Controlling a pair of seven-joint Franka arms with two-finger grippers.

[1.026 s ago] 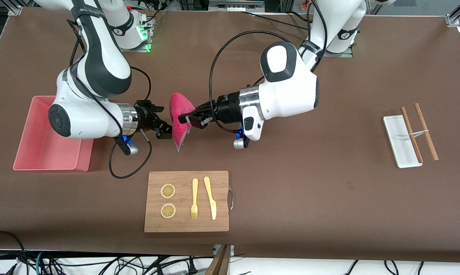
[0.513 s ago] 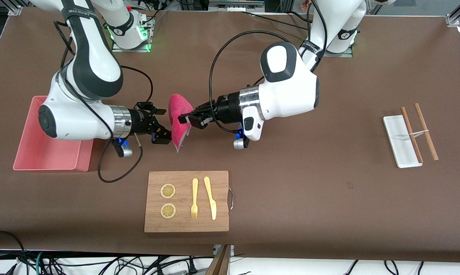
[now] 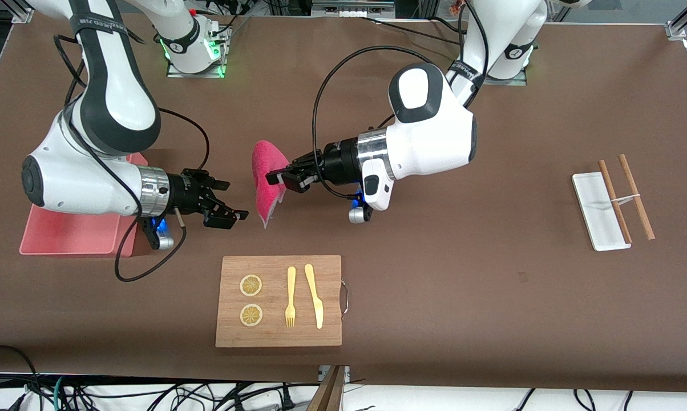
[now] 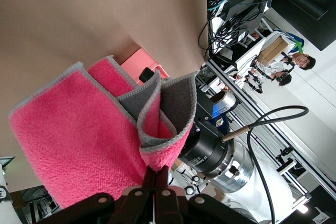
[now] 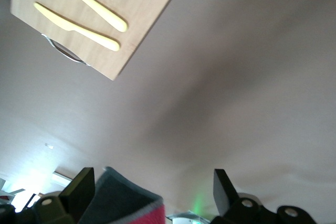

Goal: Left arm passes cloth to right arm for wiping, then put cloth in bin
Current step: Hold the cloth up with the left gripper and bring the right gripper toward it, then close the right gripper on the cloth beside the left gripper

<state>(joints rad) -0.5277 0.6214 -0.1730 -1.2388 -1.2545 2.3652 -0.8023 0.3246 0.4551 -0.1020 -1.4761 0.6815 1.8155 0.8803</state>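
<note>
Brown covering is spreading over the whole desk (image 3: pixel 435 274). Above its middle, the cloth (image 3: pixel 266 180) is hanging clamped in the left gripper (image 3: pixel 276 178). Just beside it, the right gripper (image 3: pixel 222 201) is hovering with fingers apart, next to the bin (image 3: pixel 69 237) at the right arm's end.
</note>
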